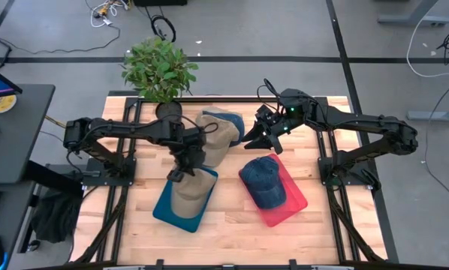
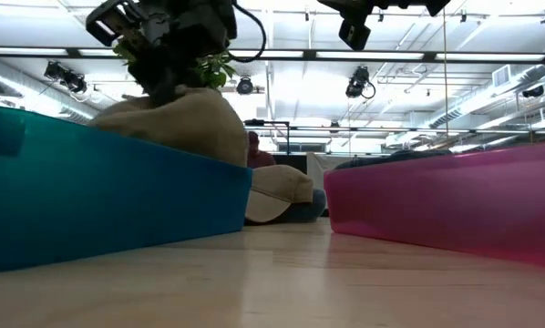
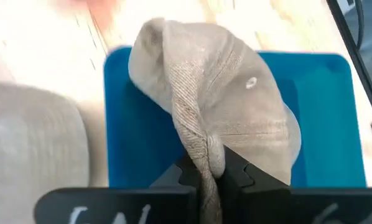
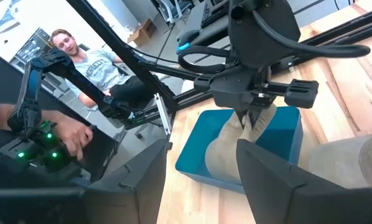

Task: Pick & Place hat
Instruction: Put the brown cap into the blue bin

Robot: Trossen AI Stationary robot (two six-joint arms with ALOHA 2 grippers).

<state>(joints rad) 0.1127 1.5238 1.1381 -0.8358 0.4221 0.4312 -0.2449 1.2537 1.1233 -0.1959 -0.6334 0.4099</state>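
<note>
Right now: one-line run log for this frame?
left gripper: shut on tan hat, over blue tray | right gripper: open, above table | navy hat: in red tray

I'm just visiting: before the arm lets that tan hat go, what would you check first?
1. Left gripper shut on the tan hat: ok.
2. Hat over the blue tray: ok.
3. Hat fully inside the tray walls: ok; it hangs within their outline.
4. Right gripper clear of the drop, open above the table: ok.
5. Blue cap settled in the red tray: ok.
6. Other hats out of the way: ok.
</note>
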